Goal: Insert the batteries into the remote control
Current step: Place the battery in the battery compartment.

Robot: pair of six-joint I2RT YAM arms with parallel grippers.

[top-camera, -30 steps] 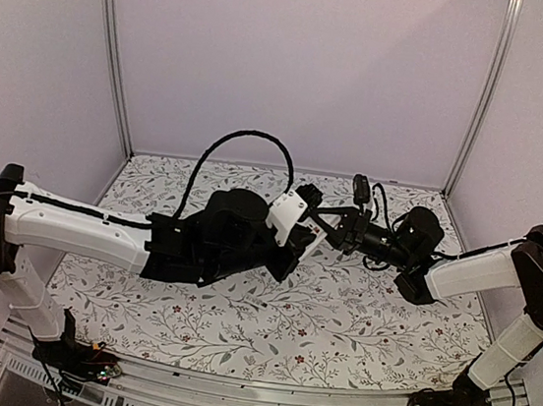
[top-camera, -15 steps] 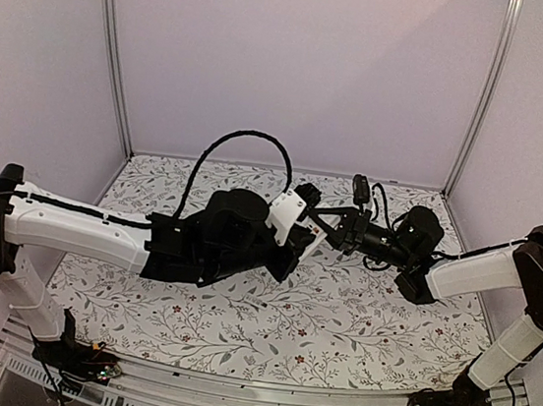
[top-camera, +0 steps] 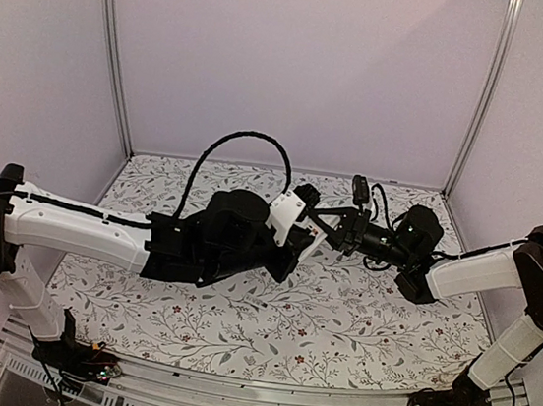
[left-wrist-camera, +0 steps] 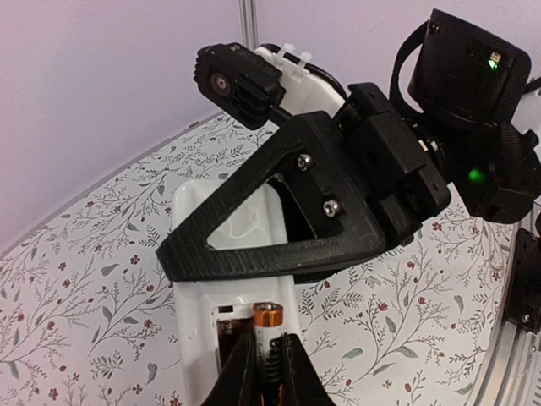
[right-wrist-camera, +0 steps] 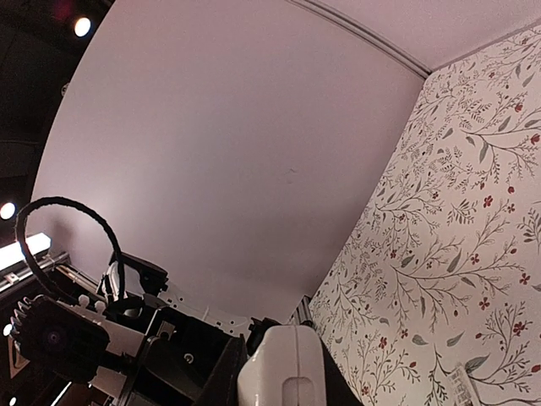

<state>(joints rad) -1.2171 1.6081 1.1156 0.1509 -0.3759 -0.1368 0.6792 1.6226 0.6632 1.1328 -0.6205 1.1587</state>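
Note:
The remote control (left-wrist-camera: 190, 279) is a white oblong held above the flowered cloth, back side up, with its battery recess showing. My right gripper (right-wrist-camera: 283, 372) is shut on it. Its black triangular fingers (left-wrist-camera: 279, 245) cross the remote's middle. One of the batteries (left-wrist-camera: 269, 326), with a copper-coloured end, lies in the recess between the tips of my left gripper (left-wrist-camera: 269, 372), which is shut on it. The slot beside it is dark and I cannot tell what is in it. In the top view both grippers meet at the table's middle back (top-camera: 308, 225).
The flowered cloth (top-camera: 336, 320) covers the table, with pale walls and metal posts (top-camera: 111, 55) round it. A small white ribbed piece (right-wrist-camera: 461, 385) lies on the cloth. The left arm's black cable (top-camera: 250, 139) loops up behind it.

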